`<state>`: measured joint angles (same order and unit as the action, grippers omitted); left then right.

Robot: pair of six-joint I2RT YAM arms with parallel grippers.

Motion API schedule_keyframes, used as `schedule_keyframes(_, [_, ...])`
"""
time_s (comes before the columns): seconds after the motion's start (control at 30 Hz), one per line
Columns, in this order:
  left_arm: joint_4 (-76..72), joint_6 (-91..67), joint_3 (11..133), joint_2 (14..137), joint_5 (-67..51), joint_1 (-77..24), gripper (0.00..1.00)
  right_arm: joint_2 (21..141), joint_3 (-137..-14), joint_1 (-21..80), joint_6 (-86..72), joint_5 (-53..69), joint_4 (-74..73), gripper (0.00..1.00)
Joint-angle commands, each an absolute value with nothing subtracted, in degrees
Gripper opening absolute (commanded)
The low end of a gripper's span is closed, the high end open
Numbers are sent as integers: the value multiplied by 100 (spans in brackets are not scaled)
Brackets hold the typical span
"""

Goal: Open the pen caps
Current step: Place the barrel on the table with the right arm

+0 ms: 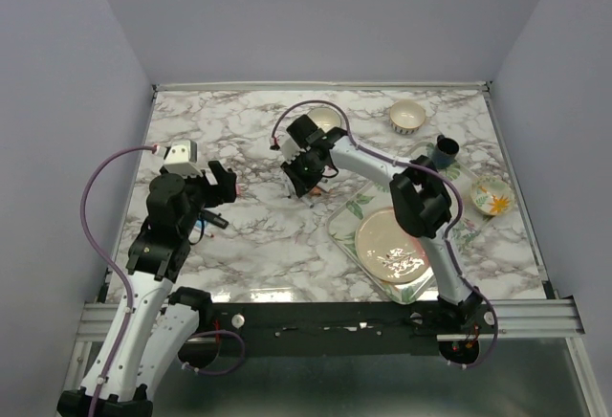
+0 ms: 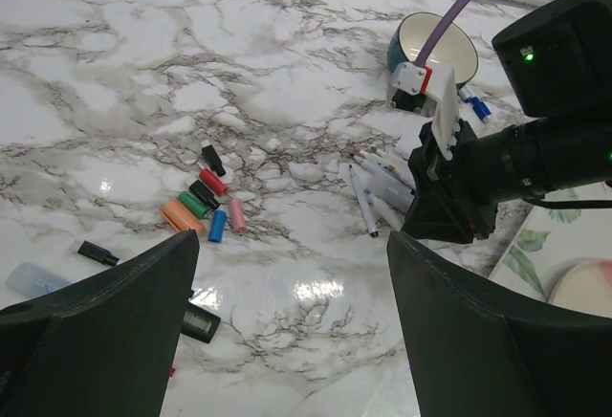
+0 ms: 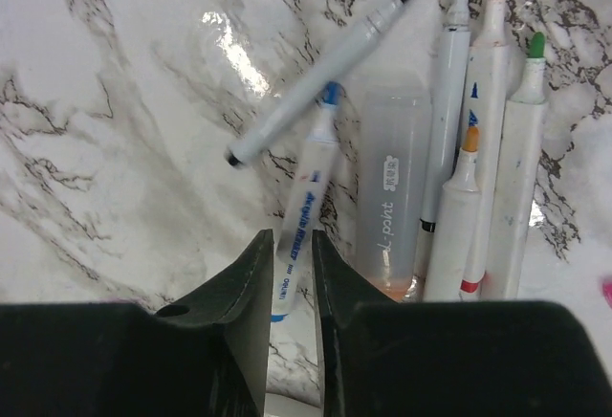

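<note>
— Several loose pen caps (image 2: 205, 199) lie in a small heap near the middle of the table (image 2: 115, 73), a bit toward its left edge. We see red, green, orange, blue, pink and black ones.

— And the pens (image 3: 449, 101)?

— They lie near the heap, on the side toward the right edge, next to a clear case (image 3: 390, 178). Their far ends show bare tips. Some of their near ends are hidden.

— What are our hands doing?

— Our left gripper (image 2: 292, 245) is wide apart with nothing in it. Our right gripper (image 3: 292, 235) has its fingers close together, and a blue-tipped pen (image 3: 308, 178) lies between them. We cannot tell if it is squeezing the pen.

— How will a cap feel?

— We think light, hard and smooth, so it may slip or roll away. It likely sits tight, then pops off.

— Where do we hold?

— One gripper goes on the cap's sides. The other goes on the white stick close to the cap. Then we pull straight along the pen, with no bending.
</note>
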<state>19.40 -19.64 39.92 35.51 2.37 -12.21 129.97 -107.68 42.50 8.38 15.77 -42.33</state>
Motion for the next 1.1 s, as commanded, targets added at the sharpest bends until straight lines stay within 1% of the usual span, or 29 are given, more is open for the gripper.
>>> schedule_keyframes(0.0, [1855, -1863, 3946, 3410, 132, -1143, 88, 13184, -10942, 4438, 844, 959, -4403, 29])
schedule_keyframes(0.27, [1828, -1855, 3937, 3401, 35, -1116, 88, 13096, -10943, 4474, 931, 774, -4447, 31])
schedule_keyframes(0.53, [1810, -1846, 3920, 3428, 0, -1099, 88, 12227, -10688, 4474, 1186, 1115, -4430, 32])
schedule_keyframes(0.77, [1775, -1837, 3902, 3472, -254, -1081, 88, 11769, -10398, 4465, 1406, 1354, -4412, 32])
schedule_keyframes(0.87, [1723, -1828, 3867, 3612, -413, -1064, 88, 11690, -10310, 4456, 1520, 1257, -4403, 33])
schedule_keyframes(0.97, [1766, -1872, 3911, 4015, -571, -1055, 86, 11584, -10292, 4386, 1608, 1274, -4438, 32])
schedule_keyframes(1.07, [1837, -2073, 4025, 4691, -606, -985, 81, 11409, -10248, 4272, 1679, 1458, -4517, 33])
